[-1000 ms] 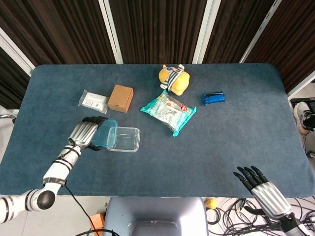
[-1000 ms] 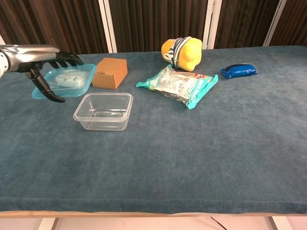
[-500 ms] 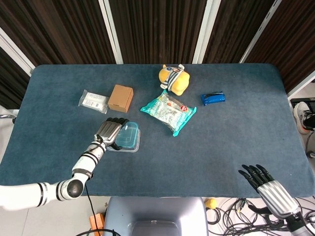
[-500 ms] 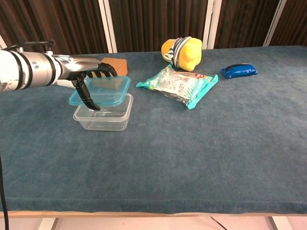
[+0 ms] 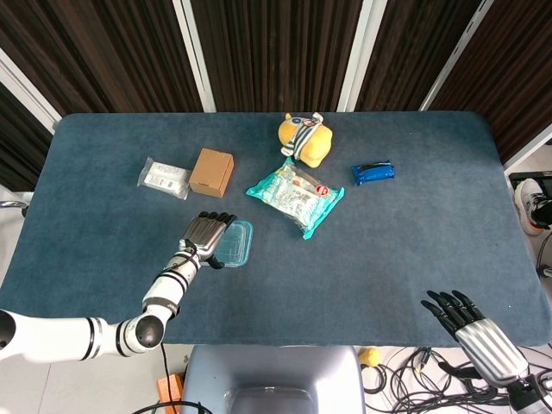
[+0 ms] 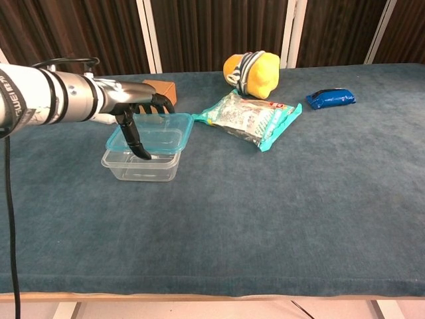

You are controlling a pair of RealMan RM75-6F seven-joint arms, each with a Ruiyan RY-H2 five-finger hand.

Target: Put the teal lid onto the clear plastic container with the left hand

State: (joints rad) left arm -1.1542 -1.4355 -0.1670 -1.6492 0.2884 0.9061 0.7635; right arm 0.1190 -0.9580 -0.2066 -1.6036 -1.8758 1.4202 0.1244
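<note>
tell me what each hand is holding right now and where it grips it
The left hand holds the teal lid by its left edge, above the clear plastic container. The right hand holds nothing.

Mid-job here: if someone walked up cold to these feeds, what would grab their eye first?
Probably the left hand holding the teal lid over the clear plastic container, left of the table's middle; the lid looks tilted and not yet seated. Next, the yellow plush toy at the far edge, with the teal snack bag just in front of it. The right hand sits idle off the near right corner, fingers spread.
</note>
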